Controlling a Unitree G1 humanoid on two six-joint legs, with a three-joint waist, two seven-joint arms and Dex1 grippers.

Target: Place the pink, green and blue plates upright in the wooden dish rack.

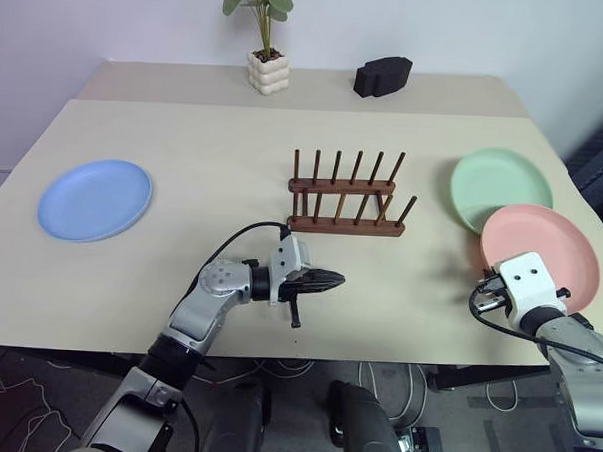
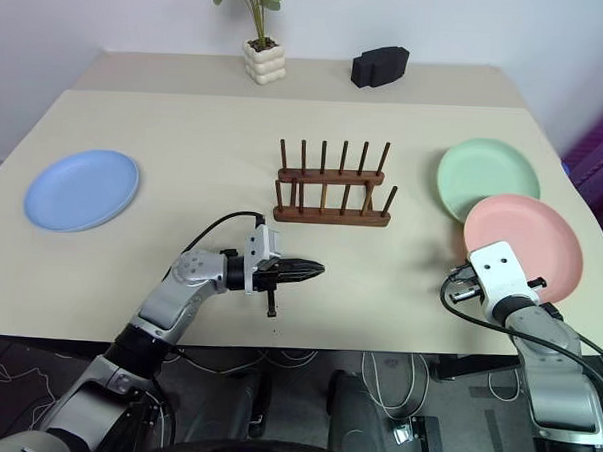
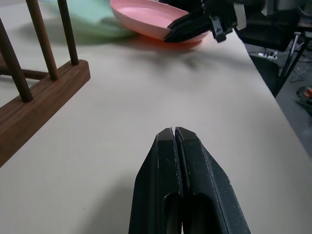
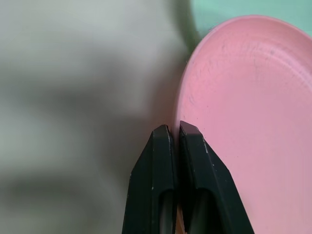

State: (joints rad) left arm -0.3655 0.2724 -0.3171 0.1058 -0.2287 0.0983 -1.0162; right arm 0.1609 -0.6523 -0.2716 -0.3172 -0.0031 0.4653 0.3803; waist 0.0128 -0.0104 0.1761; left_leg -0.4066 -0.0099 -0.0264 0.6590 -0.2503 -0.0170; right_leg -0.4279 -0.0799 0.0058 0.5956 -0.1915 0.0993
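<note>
Pincer on my right (image 4: 174,130) clamps the pink plate (image 1: 541,246) rim — I should lift slowly, tilting it upright toward the rack (image 1: 345,193).

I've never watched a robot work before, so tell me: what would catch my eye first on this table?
Probably the pink plate at the table's right edge, overlapping the green plate behind it, with the right gripper shut on its near rim. In the middle stands the wooden dish rack, no plates in it yet, and the left gripper hangs shut just in front. The blue plate lies alone far left.
</note>
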